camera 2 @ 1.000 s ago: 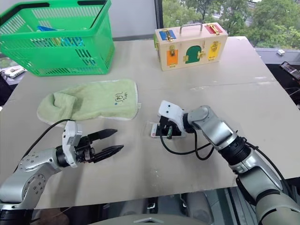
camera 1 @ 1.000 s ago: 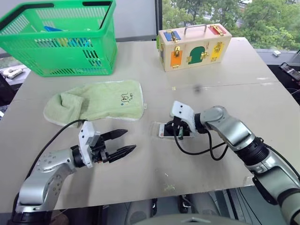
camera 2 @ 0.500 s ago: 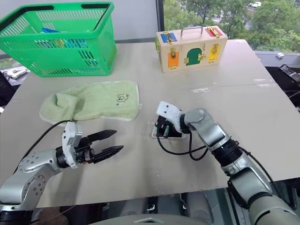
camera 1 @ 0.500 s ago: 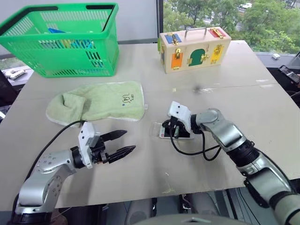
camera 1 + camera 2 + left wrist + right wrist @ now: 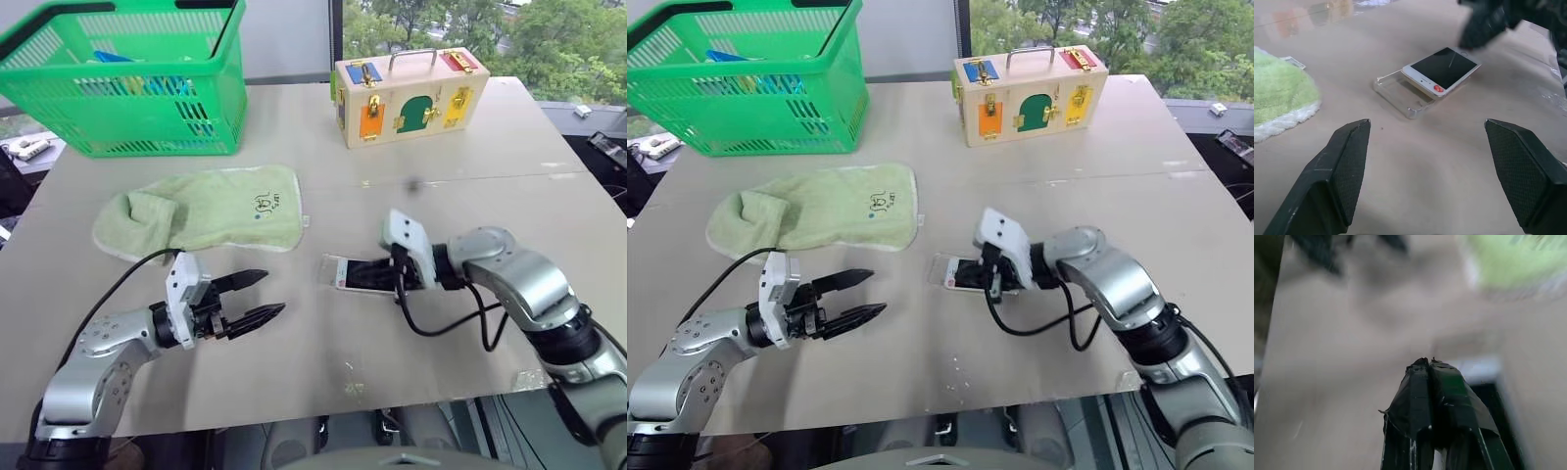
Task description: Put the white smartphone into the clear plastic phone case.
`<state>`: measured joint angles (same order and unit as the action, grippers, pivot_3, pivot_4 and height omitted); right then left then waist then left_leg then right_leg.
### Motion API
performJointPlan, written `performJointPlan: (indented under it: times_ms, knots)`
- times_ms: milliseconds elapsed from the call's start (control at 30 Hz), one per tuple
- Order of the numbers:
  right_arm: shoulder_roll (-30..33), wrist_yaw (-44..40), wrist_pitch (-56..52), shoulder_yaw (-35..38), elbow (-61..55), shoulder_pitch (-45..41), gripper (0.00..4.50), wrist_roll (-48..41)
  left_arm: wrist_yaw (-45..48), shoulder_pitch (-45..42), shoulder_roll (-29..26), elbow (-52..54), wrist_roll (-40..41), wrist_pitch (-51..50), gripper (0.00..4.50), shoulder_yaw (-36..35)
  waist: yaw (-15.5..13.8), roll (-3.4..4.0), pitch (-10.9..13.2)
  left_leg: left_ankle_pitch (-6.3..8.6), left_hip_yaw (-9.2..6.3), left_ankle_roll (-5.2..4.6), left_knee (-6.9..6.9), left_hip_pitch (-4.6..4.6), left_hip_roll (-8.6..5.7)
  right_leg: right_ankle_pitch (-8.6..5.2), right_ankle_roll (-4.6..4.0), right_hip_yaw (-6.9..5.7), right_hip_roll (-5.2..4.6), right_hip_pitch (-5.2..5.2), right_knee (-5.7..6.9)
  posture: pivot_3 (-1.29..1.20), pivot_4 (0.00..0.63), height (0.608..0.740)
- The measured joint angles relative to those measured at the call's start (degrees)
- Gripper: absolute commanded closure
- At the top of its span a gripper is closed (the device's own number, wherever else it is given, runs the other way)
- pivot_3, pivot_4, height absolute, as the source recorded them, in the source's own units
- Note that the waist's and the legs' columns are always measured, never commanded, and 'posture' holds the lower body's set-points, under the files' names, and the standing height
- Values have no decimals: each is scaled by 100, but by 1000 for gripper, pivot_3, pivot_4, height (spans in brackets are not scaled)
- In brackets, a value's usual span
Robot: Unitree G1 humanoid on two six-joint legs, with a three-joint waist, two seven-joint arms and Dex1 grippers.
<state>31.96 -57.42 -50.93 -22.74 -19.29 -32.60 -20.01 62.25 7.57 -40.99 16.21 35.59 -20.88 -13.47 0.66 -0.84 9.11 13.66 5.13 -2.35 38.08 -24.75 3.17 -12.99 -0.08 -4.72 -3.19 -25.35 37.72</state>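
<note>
on the table (image 5: 323, 147), left gripper (image 5: 257, 297) gapes empty; right gripper (image 5: 1428, 367) pinched closed.

I see a wide beige tabletop (image 5: 470, 147) with a faint seam running across it, lit by even daylight. Behind its far edge stands a pale grey wall panel (image 5: 284, 34) beside a dark vertical window post (image 5: 333, 34). Through the window, green leafy trees (image 5: 470, 24) show.

The green towel (image 5: 201, 212) bears a small dark printed mark, too small to read; nothing else carries legible text.
</note>
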Motion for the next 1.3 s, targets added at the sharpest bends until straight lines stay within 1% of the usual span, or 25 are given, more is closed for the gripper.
performJointPlan:
  times_ms: [100, 200, 333, 467, 633, 700, 800, 900, 1000, 1100, 1300]
  knots:
    - [205, -103, 105, -341, 26, 15, 4480, 160, -3, -9, -12, 7, 7, -29, 651, 0, 21, -1, 4, 0, 0, 0, 1, 5, 3, 0, -1, 1, 5, -1, 7, 0, 150, 740]
    - [273, -165, 258, -609, 155, -40, 4480, 336, -9, -4, -21, 24, 15, -93, 651, -1, 10, -1, 6, 0, -6, 0, 1, 4, 4, 0, -1, 0, 9, -1, 10, 0, 150, 740]
    - [240, -193, 492, -875, 487, -127, 4480, 607, -21, 30, -25, 93, 19, -128, 651, -5, 3, -4, 7, 0, -1, 1, 2, 2, 2, 3, 5, 0, 8, -1, 8, 0, 150, 740]
    - [117, -206, 615, -909, 701, -230, 4480, 750, -19, 80, -24, 95, 10, -114, 651, -5, 2, -7, 9, -1, 2, 0, 6, 2, 2, 11, 18, -3, 8, -1, 9, 0, 150, 740]
    - [7, -227, 612, -903, 738, -280, 4480, 788, 10, 179, -19, 50, -1, -13, 651, -6, 0, -6, 10, 0, -2, 1, 9, 2, 3, 11, 17, -6, 7, -1, 12, 0, 150, 740]
    - [-101, -257, 504, -803, 708, -279, 4480, 620, 40, 188, -14, -5, -13, 50, 651, -6, -2, -6, 10, 0, -2, 1, 9, 2, 3, 11, 17, -5, 7, -1, 12, 0, 150, 740]
    - [-493, -255, 188, -317, 542, -278, 4480, 45, 121, 192, -6, -148, -59, 177, 651, -6, 12, -5, 11, 0, -2, 1, 8, 2, 4, 12, 17, -4, 8, -1, 13, 0, 150, 740]
    - [-649, -112, 110, -75, 440, -412, 4480, -140, 123, 182, 3, -163, -60, 220, 651, -5, 0, -5, 11, 0, -3, 1, 10, 2, 3, 12, 18, -5, 7, 0, 13, 0, 150, 740]
    - [-643, 129, 285, -122, 670, -506, 4480, 132, 118, 167, 4, -163, -59, 221, 651, -2, -16, -6, 11, 0, -2, 0, 15, 1, 1, 11, 16, -8, 4, 2, 13, 0, 150, 740]
    - [-500, 230, 640, -534, 1098, -534, 4480, 655, 113, 160, 4, -163, -57, 217, 651, -2, -2, -6, 11, -1, 2, 0, 16, 1, 1, 11, 16, -7, 5, 1, 13, 0, 150, 740]
    - [-671, 268, 1224, -1055, 1553, -786, 4480, 1283, 18, 169, 4, -59, -42, 109, 651, -5, 30, -7, 8, -1, 1, 1, 14, 18, 9, 12, 18, -4, 16, 6, 25, 0, 150, 740]
